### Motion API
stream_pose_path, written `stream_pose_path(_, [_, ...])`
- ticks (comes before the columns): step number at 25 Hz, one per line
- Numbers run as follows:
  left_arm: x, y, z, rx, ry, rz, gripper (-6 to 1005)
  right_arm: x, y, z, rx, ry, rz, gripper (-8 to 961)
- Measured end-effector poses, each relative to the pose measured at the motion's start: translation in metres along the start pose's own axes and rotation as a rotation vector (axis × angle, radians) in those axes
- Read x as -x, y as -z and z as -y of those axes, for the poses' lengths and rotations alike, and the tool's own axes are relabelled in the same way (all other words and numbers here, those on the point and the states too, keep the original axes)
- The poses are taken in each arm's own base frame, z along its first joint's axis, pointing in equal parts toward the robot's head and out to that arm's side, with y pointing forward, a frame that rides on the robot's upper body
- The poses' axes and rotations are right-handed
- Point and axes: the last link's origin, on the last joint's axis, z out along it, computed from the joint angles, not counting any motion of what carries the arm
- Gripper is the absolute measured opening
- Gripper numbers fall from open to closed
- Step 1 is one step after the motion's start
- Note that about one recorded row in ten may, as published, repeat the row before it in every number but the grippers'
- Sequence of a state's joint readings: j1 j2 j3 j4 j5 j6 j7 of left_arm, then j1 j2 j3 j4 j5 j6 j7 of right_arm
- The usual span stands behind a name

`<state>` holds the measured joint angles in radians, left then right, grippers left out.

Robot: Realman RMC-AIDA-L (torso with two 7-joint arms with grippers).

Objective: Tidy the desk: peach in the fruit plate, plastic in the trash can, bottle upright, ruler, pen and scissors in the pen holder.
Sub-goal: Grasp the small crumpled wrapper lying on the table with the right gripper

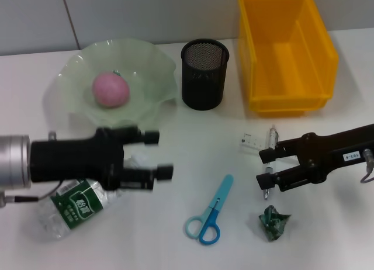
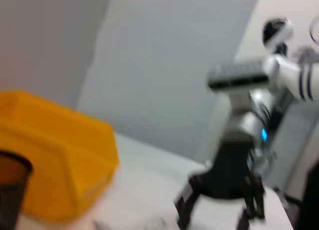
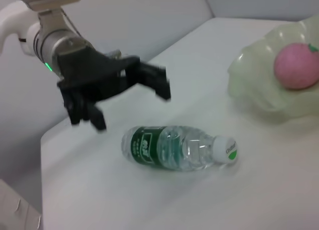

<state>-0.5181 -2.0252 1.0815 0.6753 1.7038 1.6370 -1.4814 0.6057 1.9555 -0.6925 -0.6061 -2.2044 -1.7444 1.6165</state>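
The pink peach (image 1: 111, 89) lies in the green fruit plate (image 1: 153, 65). On its side at the front left lies the bottle (image 1: 70, 208), with my left gripper (image 1: 158, 155) open just above it; the right wrist view shows that gripper (image 3: 130, 88) above the bottle (image 3: 174, 148). My right gripper (image 1: 264, 168) is open at the right, next to a clear ruler (image 1: 250, 140) and a thin pen (image 1: 272, 134) partly hidden by its fingers. Blue scissors (image 1: 210, 214) and crumpled green plastic (image 1: 273, 222) lie in front. The black mesh pen holder (image 1: 204, 74) stands beside the yellow trash can (image 1: 286, 54).
A grey wall runs behind the white desk. The trash can (image 2: 60, 160) and the pen holder (image 2: 10, 190) also show in the left wrist view, with my right gripper (image 2: 219, 212) farther off. The peach (image 3: 296, 65) and plate (image 3: 254, 85) show in the right wrist view.
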Motion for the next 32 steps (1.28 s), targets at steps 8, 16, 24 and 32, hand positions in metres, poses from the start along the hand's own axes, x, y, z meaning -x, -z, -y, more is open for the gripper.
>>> stream_pose_path(8, [0.019,-0.006,-0.009,0.054,0.01,0.115,860,0.028,0.006,-0.01,0.02,0.035,-0.177,799])
stream_pose_path(16, [0.023,-0.009,-0.013,0.076,-0.006,0.128,860,0.054,-0.01,-0.017,0.002,0.117,-0.484,794])
stream_pose_path(24, [0.022,-0.009,-0.014,0.079,-0.007,0.126,859,0.059,-0.041,-0.02,0.0,0.217,-0.656,789])
stream_pose_path(32, [0.023,-0.008,-0.016,0.089,0.004,0.124,859,0.053,-0.057,-0.02,-0.003,0.271,-0.68,784])
